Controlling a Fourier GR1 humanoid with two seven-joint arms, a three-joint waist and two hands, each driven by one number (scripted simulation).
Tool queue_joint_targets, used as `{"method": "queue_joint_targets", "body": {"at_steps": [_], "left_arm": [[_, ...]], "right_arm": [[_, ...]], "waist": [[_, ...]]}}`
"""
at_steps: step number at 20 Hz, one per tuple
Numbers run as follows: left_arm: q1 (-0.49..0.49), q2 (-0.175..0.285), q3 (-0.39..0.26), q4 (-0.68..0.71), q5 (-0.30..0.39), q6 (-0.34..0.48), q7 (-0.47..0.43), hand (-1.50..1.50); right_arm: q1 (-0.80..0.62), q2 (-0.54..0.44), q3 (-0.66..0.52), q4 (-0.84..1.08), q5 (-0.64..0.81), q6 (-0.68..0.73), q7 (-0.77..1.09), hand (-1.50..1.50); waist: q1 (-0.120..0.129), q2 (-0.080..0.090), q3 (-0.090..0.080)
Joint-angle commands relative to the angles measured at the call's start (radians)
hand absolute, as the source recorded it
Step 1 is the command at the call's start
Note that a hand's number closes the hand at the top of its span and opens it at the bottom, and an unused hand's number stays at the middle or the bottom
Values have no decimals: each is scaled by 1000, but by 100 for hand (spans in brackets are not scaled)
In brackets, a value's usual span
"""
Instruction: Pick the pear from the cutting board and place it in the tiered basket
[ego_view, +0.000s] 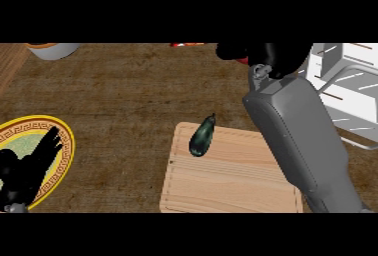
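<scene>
My right hand (262, 54) is at the far edge of the counter, just left of the white tiered basket (347, 82). Its fingers curl round a small thing that is mostly hidden. Only a red patch, which I take to be the pear (242, 61), shows at the hand's lower left. The grey right forearm runs up across the right edge of the wooden cutting board (229, 175). No pear lies on the board. My left hand (28, 167) rests open at the lower left, fingers up, over a plate.
A dark green eggplant (201, 137) lies across the board's far left corner. A yellow-rimmed patterned plate (66, 145) sits at the left edge. A grey bowl (53, 49) stands at the far left, and a red item (188, 44) peeks in at the top edge.
</scene>
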Motion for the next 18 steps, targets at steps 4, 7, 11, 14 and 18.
{"method": "queue_joint_targets", "body": {"at_steps": [4,7,11,14,18], "left_arm": [[-46,10,6,54,-11,-11,4,0],[-37,9,4,-5,3,-18,37,0],[-45,8,5,24,-6,-15,13,0],[-3,-6,-4,-7,-13,-12,16,0],[-38,-28,-20,26,-40,10,-5,0]], "right_arm": [[-55,-117,-161,166,-30,-66,-110,150],[-80,-186,-227,308,-64,-152,-229,150],[-103,-208,-362,347,-224,-316,-374,150],[-101,-265,-418,414,-315,-315,-498,150],[-193,-322,-457,626,-324,-375,-598,150]], "waist": [[2,5,-1],[11,7,-1],[23,14,0],[17,8,0],[24,13,-1]]}}
